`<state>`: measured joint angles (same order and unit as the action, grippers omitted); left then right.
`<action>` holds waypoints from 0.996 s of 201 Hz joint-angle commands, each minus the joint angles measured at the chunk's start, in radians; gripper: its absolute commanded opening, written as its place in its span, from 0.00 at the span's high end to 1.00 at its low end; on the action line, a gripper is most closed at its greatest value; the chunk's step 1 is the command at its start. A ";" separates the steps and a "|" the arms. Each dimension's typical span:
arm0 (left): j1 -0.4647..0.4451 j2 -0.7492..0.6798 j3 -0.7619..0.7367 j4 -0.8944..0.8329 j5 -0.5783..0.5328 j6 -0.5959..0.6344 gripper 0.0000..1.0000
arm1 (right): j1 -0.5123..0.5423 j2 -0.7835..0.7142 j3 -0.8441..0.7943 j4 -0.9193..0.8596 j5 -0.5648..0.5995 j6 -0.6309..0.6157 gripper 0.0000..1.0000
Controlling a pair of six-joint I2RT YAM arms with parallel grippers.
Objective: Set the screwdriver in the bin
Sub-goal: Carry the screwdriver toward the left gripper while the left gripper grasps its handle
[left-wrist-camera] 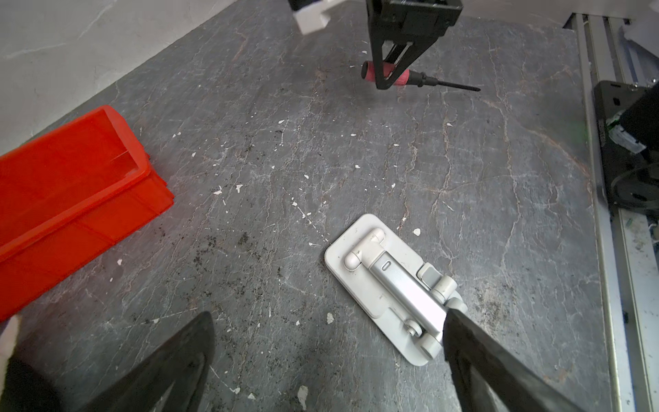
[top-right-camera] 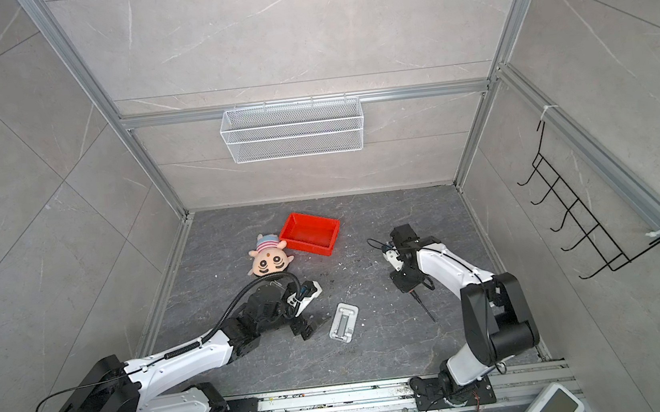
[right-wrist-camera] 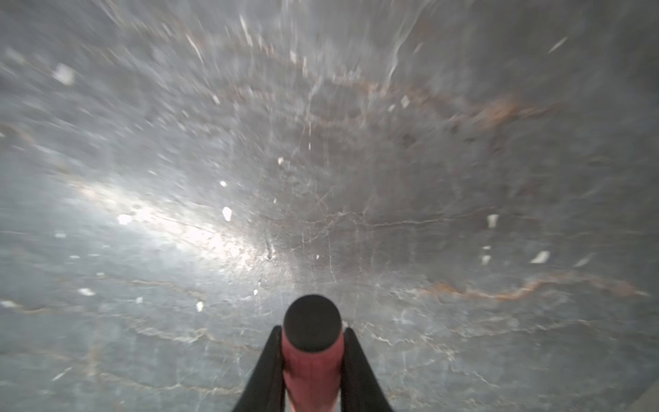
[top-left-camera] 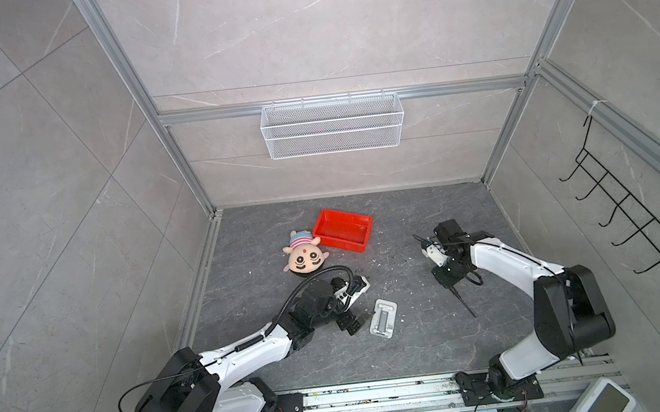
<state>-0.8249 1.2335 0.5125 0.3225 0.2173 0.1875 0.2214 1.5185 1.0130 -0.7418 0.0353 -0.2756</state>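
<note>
Pinched tight on the red handle, your right gripper (right-wrist-camera: 313,360) holds the screwdriver (right-wrist-camera: 313,342) with a finger on either side, as the right wrist view shows; the black cap end faces the camera and only blurred grey floor lies beyond, so you get no sight of the bin from here. Your left wrist view gives the side-on check: the right gripper (left-wrist-camera: 387,73) clamps the handle near its middle, which keeps the screwdriver (left-wrist-camera: 403,76) level with the thin shaft sticking out free, and it looks lifted just clear of the floor. Your left gripper (left-wrist-camera: 328,360) stands spread wide with nothing between the fingers, just beside a white folding stand (left-wrist-camera: 392,289), and the bin (left-wrist-camera: 71,199) lies at nine o'clock in that picture. In both top views the bin (top-left-camera: 343,230) (top-right-camera: 309,232) sits empty near the back of the floor, at about ten o'clock from the right gripper (top-left-camera: 451,280), well apart from it, with a plush toy (top-left-camera: 304,255) touching or nearly touching its left corner. The shaft of the screwdriver (top-left-camera: 465,303) points toward five o'clock, away from the bin. You probably need to carry it toward ten o'clock over the low wall before letting go; the left arm sits low and clear of that path.
</note>
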 commanded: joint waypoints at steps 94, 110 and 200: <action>0.018 0.167 0.074 0.473 0.025 -0.443 0.00 | 0.009 -0.198 0.170 0.030 -0.282 0.248 1.00; 0.018 0.220 0.116 0.503 0.065 -0.471 0.00 | 0.020 -0.202 0.184 0.051 -0.331 0.274 1.00; 0.020 0.426 0.322 0.564 0.188 -0.539 0.05 | 0.167 -0.170 0.259 0.153 -0.336 0.303 1.00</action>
<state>-0.8116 1.6329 0.7795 0.8024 0.3569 -0.3313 0.3561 1.3373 1.2263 -0.6453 -0.2958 -0.0090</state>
